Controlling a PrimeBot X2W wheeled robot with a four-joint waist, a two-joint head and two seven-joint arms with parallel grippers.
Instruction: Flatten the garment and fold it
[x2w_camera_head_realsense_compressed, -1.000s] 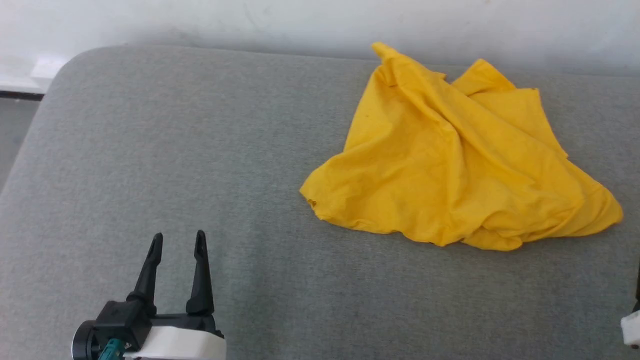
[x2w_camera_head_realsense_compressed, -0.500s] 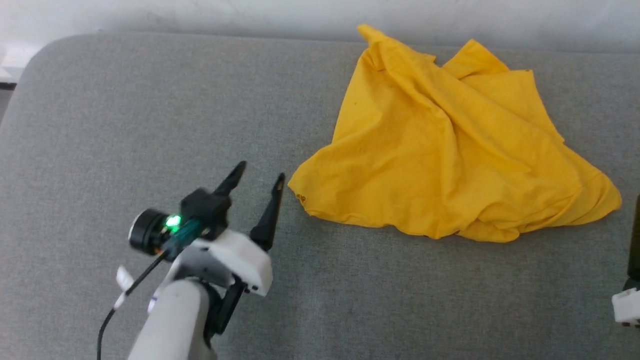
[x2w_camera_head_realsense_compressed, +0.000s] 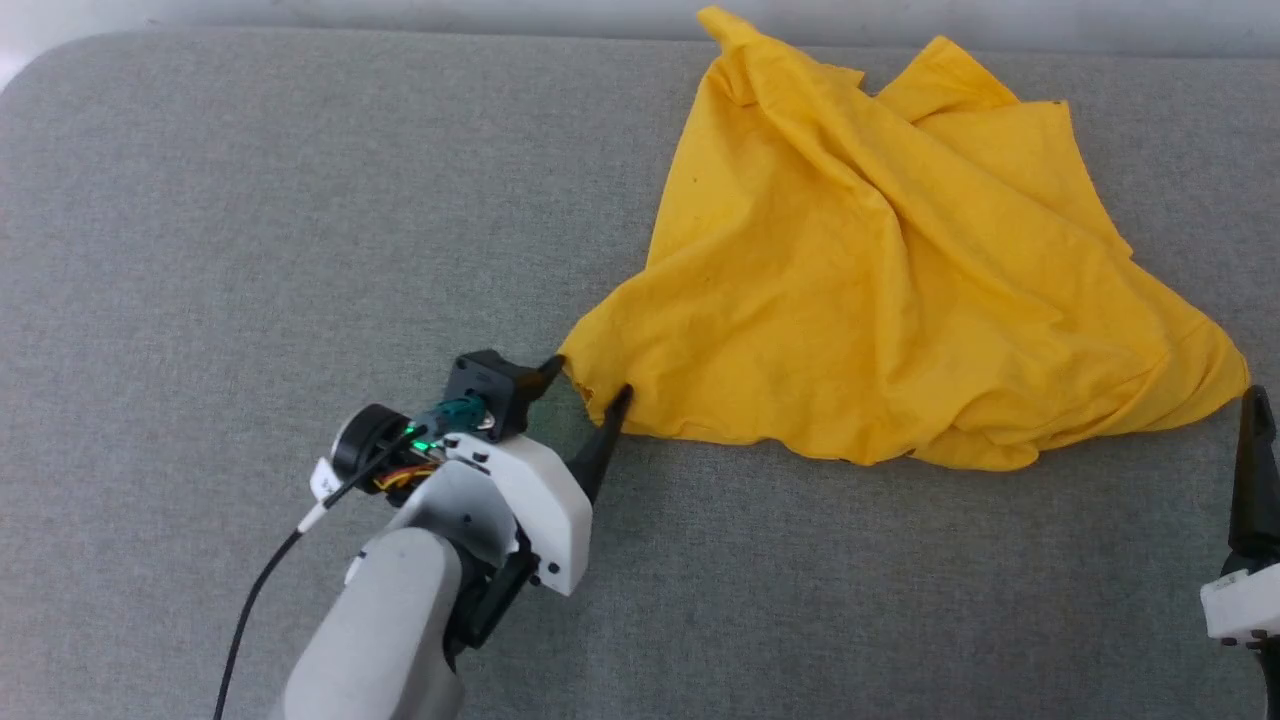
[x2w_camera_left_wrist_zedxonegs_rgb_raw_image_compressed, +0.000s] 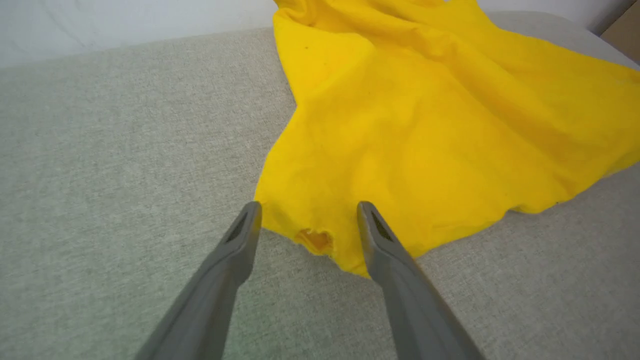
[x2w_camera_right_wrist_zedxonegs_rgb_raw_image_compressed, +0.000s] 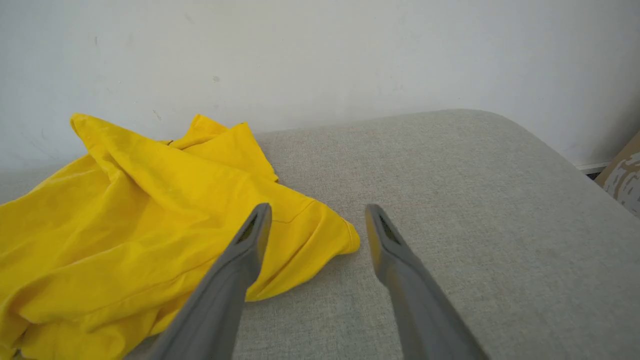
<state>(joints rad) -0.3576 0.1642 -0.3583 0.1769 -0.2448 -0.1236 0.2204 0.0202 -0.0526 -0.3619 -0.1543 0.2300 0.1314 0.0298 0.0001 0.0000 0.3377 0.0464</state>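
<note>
The left gripper (x2w_camera_left_wrist_zedxonegs_rgb_raw_image_compressed: 309, 206) has its two dark fingers spread wide, with nothing clamped between them. They straddle the near-left corner of the garment (x2w_camera_left_wrist_zedxonegs_rgb_raw_image_compressed: 425, 125). In the left wrist view, one fingertip sits at the cloth's edge and the other overlaps the hem. Whether either tip presses on the fabric cannot be told. Between the tips, the corner shows a small ragged spot (x2w_camera_left_wrist_zedxonegs_rgb_raw_image_compressed: 315, 240) that may be a hole or a fold.

In the head view, this gripper points up and to the right from its white wrist housing. A green light (x2w_camera_head_realsense_compressed: 420, 445) glows on the wrist, and a black cable (x2w_camera_head_realsense_compressed: 250, 610) trails down beside the pale forearm.

The right gripper (x2w_camera_right_wrist_zedxonegs_rgb_raw_image_compressed: 318, 207) is also spread apart and holds nothing. In its wrist view, one finger crosses in front of the garment's right corner and the other stands over bare upholstery. In the head view, one of its dark fingers (x2w_camera_head_realsense_compressed: 1253, 470) rises at the lower right edge, its tip just beside that same corner.

The garment, plain bright yellow on the side that shows, lies crumpled in a rough triangle with deep diagonal creases. It rests on the right half of a grey fabric cushion (x2w_camera_head_realsense_compressed: 250, 200), and its top reaches the cushion's far edge by a pale wall (x2w_camera_right_wrist_zedxonegs_rgb_raw_image_compressed: 350, 50). A brown object (x2w_camera_right_wrist_zedxonegs_rgb_raw_image_compressed: 622, 175) shows at the edge of the right wrist view, beyond the cushion's rounded corner.
</note>
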